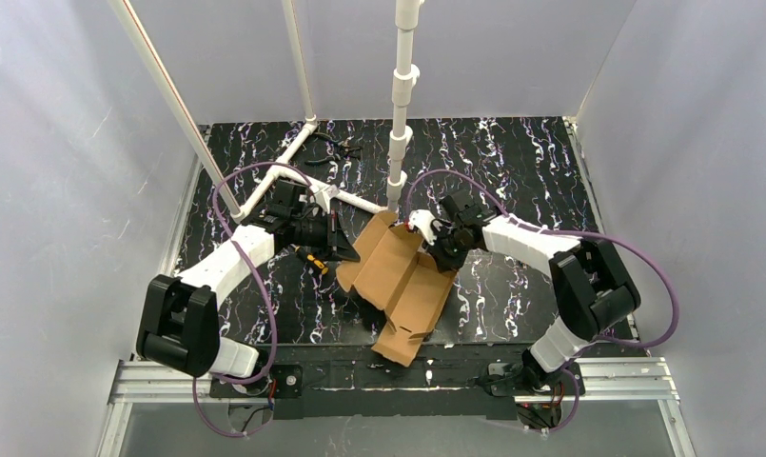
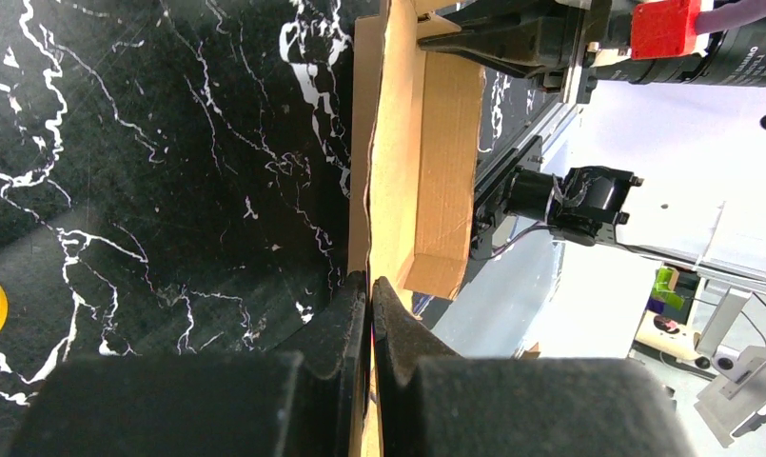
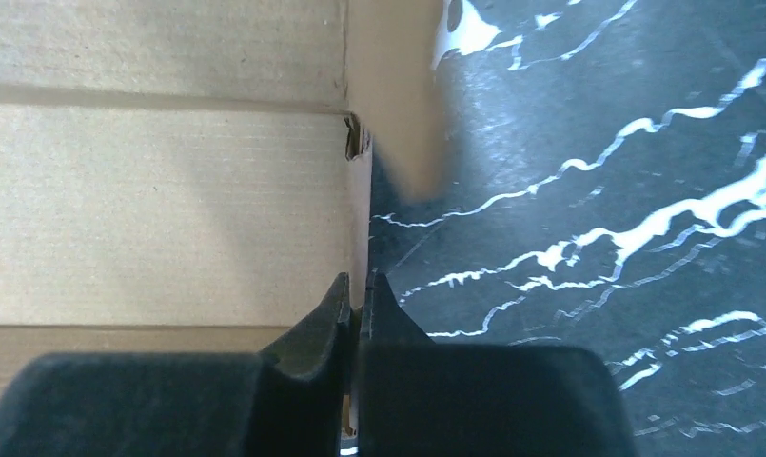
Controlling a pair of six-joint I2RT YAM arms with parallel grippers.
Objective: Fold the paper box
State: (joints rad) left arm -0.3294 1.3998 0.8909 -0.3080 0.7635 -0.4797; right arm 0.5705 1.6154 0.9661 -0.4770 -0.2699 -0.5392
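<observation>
The paper box (image 1: 402, 286) is a brown cardboard sheet with flaps partly raised, lying between my two arms in the top view. My left gripper (image 1: 348, 252) is at its left edge. In the left wrist view the left gripper (image 2: 370, 286) is shut on a thin upright wall of the paper box (image 2: 398, 171), which runs away from the jaws. My right gripper (image 1: 430, 255) is at the sheet's right side. The right wrist view shows the right gripper (image 3: 359, 282) shut on the edge of the paper box (image 3: 169, 190), with a flap standing up beyond it.
A white pipe frame (image 1: 293, 176) and an upright white pipe (image 1: 400, 105) stand behind the box. Black pliers (image 1: 339, 145) lie at the back. A yellow-and-black tool (image 1: 312, 259) lies by the left gripper. The black marbled mat (image 1: 531, 162) covers the table.
</observation>
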